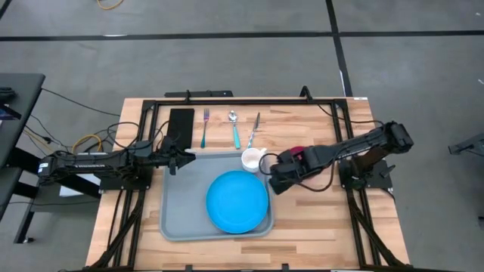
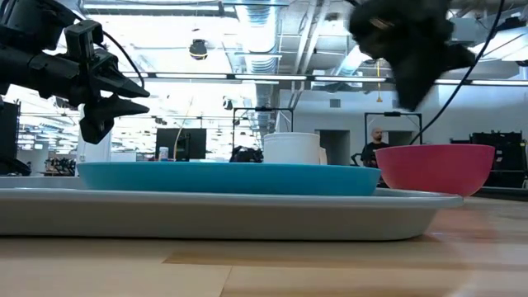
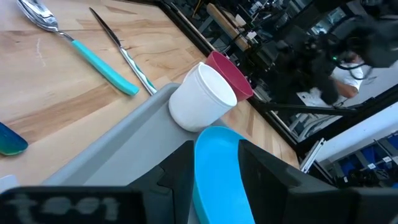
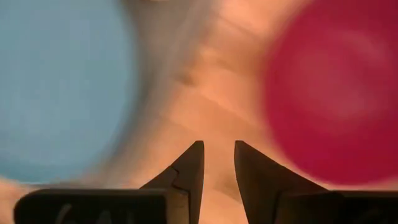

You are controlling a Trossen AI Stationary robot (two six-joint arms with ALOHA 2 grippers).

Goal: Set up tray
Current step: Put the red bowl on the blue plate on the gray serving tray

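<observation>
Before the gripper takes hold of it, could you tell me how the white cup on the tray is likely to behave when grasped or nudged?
The white cup looks thick-walled and rigid, so probably not easily squashed by a firm pinch. It stands upright at the tray corner, close to the blue plate, and being taller than wide it may tip if pushed near its rim. Once on its side, its round wall would likely roll.

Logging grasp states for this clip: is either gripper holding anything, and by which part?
Nothing is held. The left gripper hangs open over the tray's far-left corner; the right gripper, slightly open, is beside the red bowl.
</observation>
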